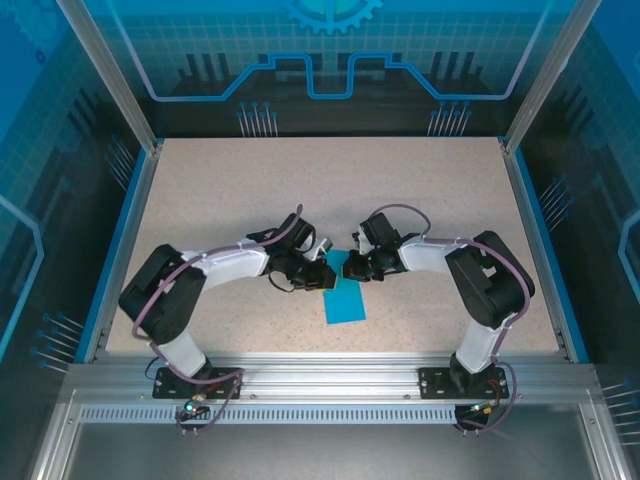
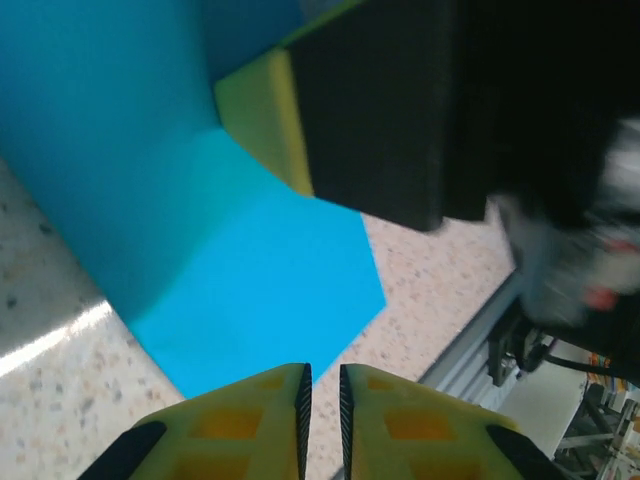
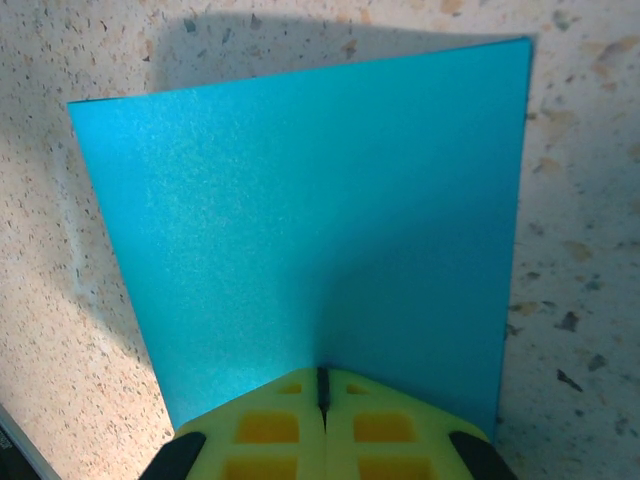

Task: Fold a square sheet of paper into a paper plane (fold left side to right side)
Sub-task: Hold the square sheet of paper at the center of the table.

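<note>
Currently the square sheet of paper (image 3: 300, 220), folded to a rectangle, is mid-table (image 1: 300, 190). At the paper's right edge, right end effector (image 3: 322, 385) has fingers together, tips on the paper. Beside the paper's left edge, left end effector (image 2: 321, 385) is a narrow slit apart, nothing between. Speckled beige surface, blue panel walls (image 1: 60, 150).

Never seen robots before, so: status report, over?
Right gripper shut on the square sheet of paper. Left gripper slightly open alongside. Nothing blocking.
</note>
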{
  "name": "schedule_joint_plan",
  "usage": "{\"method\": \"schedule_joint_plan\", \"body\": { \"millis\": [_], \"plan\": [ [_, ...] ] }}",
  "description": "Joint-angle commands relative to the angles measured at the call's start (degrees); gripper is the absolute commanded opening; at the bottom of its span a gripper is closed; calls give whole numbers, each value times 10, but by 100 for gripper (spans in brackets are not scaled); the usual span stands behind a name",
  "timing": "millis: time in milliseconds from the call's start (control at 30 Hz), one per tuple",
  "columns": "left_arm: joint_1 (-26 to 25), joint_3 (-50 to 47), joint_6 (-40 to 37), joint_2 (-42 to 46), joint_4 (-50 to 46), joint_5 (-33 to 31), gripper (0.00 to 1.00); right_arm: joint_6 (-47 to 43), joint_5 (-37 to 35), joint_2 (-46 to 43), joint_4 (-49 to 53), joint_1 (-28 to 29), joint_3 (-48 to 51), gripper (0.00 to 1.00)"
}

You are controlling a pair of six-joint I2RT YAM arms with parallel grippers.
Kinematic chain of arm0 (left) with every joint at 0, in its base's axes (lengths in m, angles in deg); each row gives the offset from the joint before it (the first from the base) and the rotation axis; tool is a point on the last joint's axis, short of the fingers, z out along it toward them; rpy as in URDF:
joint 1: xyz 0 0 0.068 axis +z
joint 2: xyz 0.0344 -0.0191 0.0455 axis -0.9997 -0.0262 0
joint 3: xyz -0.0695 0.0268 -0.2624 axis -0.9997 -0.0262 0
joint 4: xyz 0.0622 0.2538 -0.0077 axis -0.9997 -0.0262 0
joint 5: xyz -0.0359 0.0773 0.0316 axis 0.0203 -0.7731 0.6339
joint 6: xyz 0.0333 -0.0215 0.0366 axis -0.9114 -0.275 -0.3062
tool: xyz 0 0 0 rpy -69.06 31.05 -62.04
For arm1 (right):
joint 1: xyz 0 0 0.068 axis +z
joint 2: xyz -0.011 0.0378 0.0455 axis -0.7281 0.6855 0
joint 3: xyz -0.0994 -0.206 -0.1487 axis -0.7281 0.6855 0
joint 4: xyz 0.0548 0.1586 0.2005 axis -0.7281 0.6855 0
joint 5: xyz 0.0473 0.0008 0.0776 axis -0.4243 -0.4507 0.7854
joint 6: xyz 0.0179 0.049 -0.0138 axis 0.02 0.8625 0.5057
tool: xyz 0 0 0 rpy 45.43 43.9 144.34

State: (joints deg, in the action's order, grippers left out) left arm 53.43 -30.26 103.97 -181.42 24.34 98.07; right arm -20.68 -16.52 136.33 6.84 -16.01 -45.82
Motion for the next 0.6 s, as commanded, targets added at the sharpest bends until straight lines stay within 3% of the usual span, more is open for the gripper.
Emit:
{"method": "schedule_joint_plan", "body": {
  "millis": [0,567],
  "plan": [
    [0,16,-19,-43,4,14,19,-12,-67,33,77,0,10,1],
    [-12,-3,3,-115,9,-11,19,-15,-62,24,67,4,4,1]
  ]
}}
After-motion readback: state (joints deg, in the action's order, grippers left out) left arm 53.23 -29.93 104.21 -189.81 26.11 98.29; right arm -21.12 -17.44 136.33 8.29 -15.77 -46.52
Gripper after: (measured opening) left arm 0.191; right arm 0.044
